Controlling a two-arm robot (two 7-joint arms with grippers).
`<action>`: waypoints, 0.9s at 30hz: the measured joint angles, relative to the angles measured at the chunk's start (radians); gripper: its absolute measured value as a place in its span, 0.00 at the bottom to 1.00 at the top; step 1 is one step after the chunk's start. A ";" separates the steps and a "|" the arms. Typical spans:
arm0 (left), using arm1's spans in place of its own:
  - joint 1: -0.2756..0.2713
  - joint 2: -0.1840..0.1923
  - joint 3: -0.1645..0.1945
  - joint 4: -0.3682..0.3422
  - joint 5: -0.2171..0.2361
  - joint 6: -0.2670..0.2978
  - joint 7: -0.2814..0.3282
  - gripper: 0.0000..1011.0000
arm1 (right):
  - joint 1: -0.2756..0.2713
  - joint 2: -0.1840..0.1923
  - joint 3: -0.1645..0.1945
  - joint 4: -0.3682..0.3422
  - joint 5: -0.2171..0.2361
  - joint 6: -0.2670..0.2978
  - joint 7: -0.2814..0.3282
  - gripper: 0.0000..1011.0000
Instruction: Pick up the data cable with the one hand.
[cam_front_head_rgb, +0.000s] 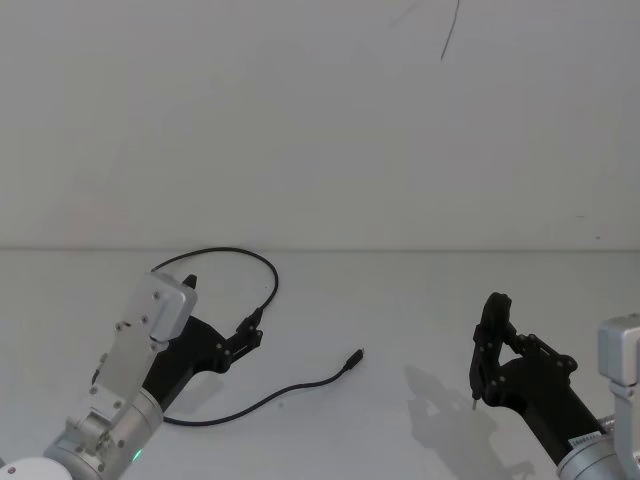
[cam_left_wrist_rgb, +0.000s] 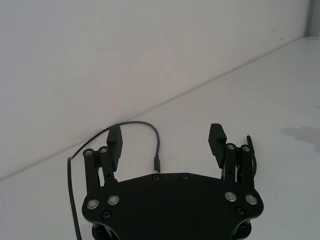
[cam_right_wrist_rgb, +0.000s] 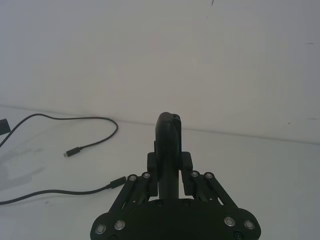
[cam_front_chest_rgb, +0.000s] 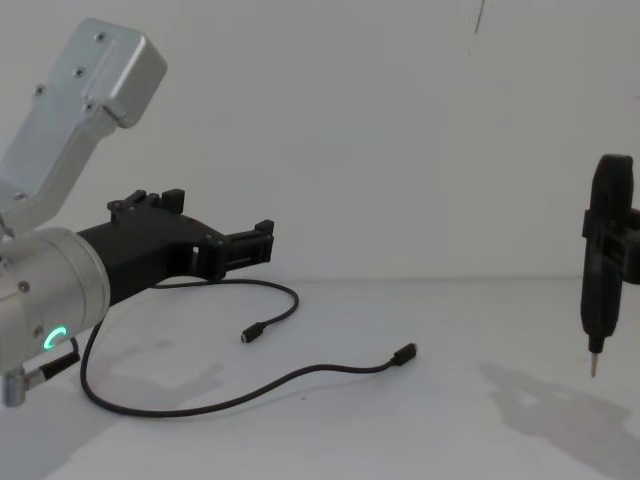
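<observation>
The data cable (cam_front_head_rgb: 300, 385) is a thin black cord lying loose on the white table (cam_front_head_rgb: 420, 290), with a small plug at each end. One end curls in a loop (cam_front_chest_rgb: 285, 290) and the other plug (cam_front_chest_rgb: 405, 352) points right. My left gripper (cam_front_head_rgb: 222, 310), the chunky one hand with a green ring, hovers open over that loop, holding nothing. In the left wrist view the cable (cam_left_wrist_rgb: 142, 123) arcs ahead of the open left gripper (cam_left_wrist_rgb: 167, 140), with a plug lying between the finger lines. The right gripper (cam_front_head_rgb: 490, 340) holds a black pen-like tool at the right, away from the cable (cam_right_wrist_rgb: 100, 119).
A plain white wall (cam_front_head_rgb: 320, 120) rises behind the table. The tool in the right gripper (cam_front_chest_rgb: 605, 270) ends in a thin tip pointing down above the tabletop, its shadow beneath. Open table surface lies between the cable's right plug and that arm.
</observation>
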 joint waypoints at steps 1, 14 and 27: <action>0.000 0.000 0.000 0.000 0.000 0.000 0.000 0.99 | 0.000 0.000 0.000 0.000 0.000 0.000 0.000 0.27; 0.000 0.000 0.000 0.000 0.000 0.000 0.000 0.99 | 0.000 0.000 0.000 0.000 0.000 0.000 0.000 0.27; -0.005 -0.001 0.000 0.007 -0.005 -0.001 -0.016 0.99 | 0.000 0.000 0.000 0.000 0.000 0.000 0.000 0.27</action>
